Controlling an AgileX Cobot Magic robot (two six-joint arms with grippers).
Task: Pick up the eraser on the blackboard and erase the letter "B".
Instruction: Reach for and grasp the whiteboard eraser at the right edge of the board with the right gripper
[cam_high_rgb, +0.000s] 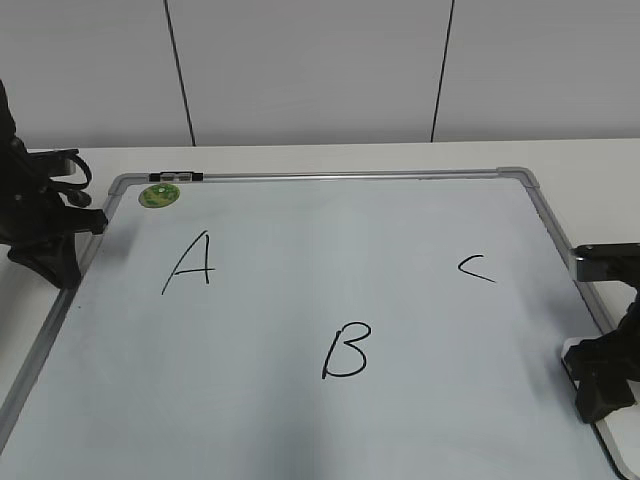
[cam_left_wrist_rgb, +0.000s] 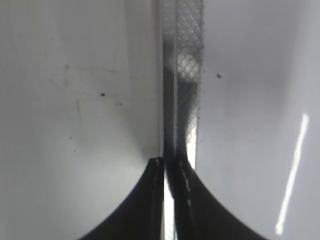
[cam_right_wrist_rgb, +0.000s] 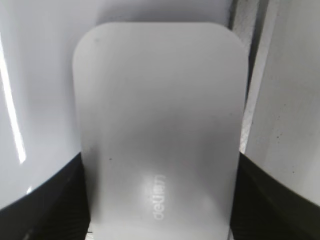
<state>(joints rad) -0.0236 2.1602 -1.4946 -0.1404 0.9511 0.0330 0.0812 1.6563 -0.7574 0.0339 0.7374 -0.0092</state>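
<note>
The blackboard (cam_high_rgb: 300, 230) is a white board in a grey frame lying flat on the table. The black letter "B" (cam_high_rgb: 347, 350) is drawn at its lower middle. The white eraser (cam_right_wrist_rgb: 160, 125) with grey lettering lies at the board's right edge, and a strip of it shows in the exterior view (cam_high_rgb: 605, 430). My right gripper (cam_high_rgb: 600, 385) stands over it; in the right wrist view its jaws (cam_right_wrist_rgb: 160, 160) touch both long sides of the eraser. My left gripper (cam_high_rgb: 55, 255) is shut and empty at the board's left frame (cam_left_wrist_rgb: 182, 75), its tips (cam_left_wrist_rgb: 170, 162) nearly together.
A black "A" (cam_high_rgb: 190, 262) is at the board's upper left and a small "C" (cam_high_rgb: 476, 268) at the right. A round green sticker (cam_high_rgb: 158, 195) sits in the far left corner. A grey panelled wall stands behind the table.
</note>
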